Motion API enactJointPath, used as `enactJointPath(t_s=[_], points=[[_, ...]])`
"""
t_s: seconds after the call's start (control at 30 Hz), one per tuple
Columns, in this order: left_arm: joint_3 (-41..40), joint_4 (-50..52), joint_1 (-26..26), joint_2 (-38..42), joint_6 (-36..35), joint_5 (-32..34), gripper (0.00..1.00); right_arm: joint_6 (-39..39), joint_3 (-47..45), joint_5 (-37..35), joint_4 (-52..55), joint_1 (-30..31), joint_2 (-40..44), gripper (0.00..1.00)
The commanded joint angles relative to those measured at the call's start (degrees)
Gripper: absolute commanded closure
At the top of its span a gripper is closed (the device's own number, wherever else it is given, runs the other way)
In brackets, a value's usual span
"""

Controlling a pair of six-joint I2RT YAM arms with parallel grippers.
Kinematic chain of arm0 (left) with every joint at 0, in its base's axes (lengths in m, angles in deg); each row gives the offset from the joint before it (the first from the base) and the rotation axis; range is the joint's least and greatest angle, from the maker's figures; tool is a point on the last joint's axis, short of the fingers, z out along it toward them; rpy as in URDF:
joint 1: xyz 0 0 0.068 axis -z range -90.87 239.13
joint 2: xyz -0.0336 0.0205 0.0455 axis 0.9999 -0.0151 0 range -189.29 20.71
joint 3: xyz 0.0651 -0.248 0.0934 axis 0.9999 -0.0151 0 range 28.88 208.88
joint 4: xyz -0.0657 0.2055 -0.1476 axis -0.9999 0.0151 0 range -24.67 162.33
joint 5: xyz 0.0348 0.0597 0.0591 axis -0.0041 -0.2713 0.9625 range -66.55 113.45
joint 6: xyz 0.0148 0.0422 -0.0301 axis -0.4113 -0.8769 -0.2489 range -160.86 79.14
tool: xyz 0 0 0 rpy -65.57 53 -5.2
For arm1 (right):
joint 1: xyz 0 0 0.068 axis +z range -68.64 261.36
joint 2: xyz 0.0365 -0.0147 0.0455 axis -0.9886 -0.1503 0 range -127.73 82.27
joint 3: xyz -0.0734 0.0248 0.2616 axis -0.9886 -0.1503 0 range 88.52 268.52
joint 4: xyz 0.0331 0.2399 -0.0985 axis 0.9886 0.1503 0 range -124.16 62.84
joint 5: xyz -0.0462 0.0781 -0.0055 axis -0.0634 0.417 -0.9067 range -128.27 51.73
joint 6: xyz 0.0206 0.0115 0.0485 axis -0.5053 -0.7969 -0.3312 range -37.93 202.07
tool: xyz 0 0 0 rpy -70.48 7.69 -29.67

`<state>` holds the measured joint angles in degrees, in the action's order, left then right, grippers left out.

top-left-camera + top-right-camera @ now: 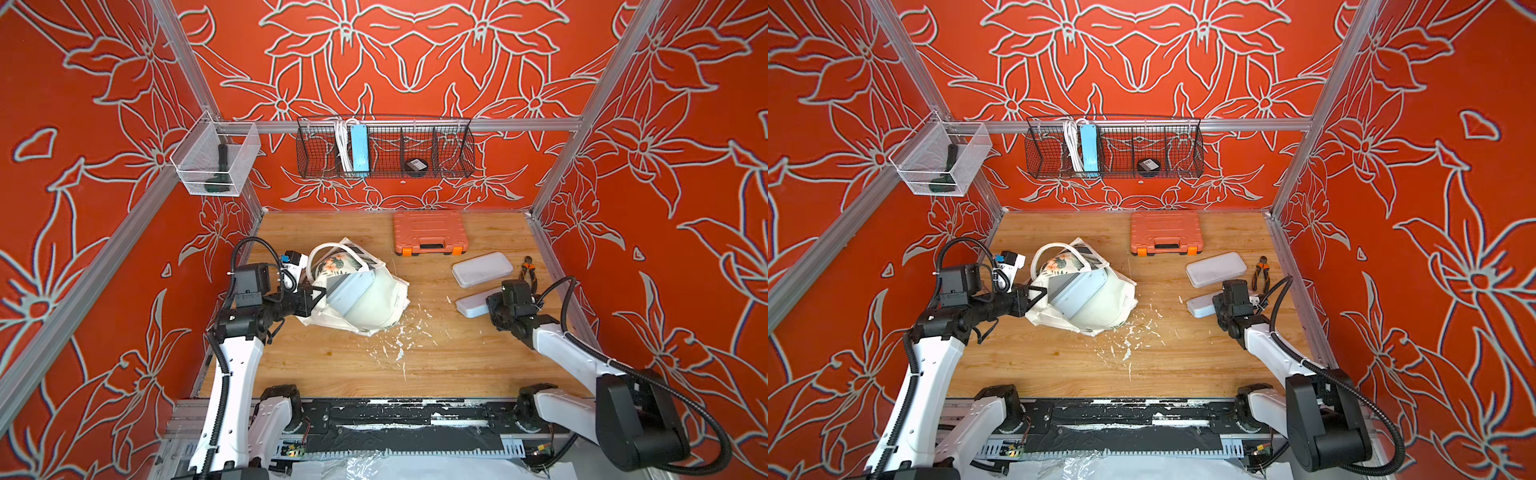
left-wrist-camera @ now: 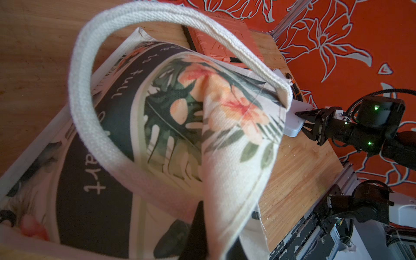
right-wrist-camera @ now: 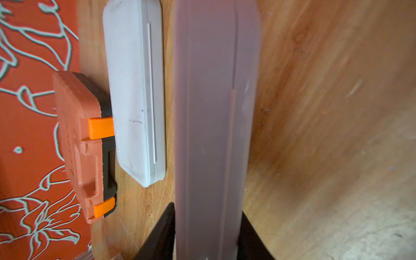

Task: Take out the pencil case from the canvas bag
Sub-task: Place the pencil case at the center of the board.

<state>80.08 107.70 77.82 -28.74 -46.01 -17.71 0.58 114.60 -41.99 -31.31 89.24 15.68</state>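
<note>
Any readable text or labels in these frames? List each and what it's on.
"full": canvas bag, white script on its dark band.
"…art": same band, rest of the word unclear.
Label on the black item in the wire basket: too small to read.

Orange tool case [image 1: 430, 232], perhaps pliers [image 1: 528, 268] nearby.

The wooden table [image 1: 457, 365] before me carries the canvas bag [image 1: 374, 307] at nine o'clock and an orange tool case [image 1: 430, 232] at twelve. A white pencil case [image 1: 482, 268] and pliers [image 1: 528, 270] lie at two, a pale blue pencil case [image 1: 471, 306] at three, and white flecks [image 1: 399, 353] at six.
</note>
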Motion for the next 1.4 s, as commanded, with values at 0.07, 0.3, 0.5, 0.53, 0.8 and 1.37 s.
enactJointPath(t_s=[0.07, 0.3, 0.5, 0.53, 0.8, 1.37], points=[[-0.4, 1.7, -0.5, 0.1, -0.2, -0.7, 1.0, 3.3, -0.7, -0.4, 6.9, -0.5, -1.3, 0.57], [-0.5, 1.6, -0.5, 0.2, -0.3, -0.7, 1.0, 5.2, 0.9, 0.3, 10.9, -0.6, -2.4, 0.48], [-0.5, 1.6, -0.6, 0.4, -0.3, -0.7, 1.0, 5.2, 0.7, 0.5, 11.6, -0.8, -2.0, 0.39], [-0.5, 1.6, -0.6, 0.4, -0.3, -0.6, 1.0, 5.2, 0.6, 0.5, 11.6, -0.7, -2.0, 0.38], [-0.5, 1.6, -0.6, 0.8, -0.3, -0.5, 1.0, 5.4, -0.3, 1.5, 10.9, -0.8, -0.3, 0.24], [-0.8, 1.3, -0.8, 1.5, -0.3, -0.6, 1.0, 5.1, -0.8, 4.7, 8.5, -0.8, 0.5, 0.13]])
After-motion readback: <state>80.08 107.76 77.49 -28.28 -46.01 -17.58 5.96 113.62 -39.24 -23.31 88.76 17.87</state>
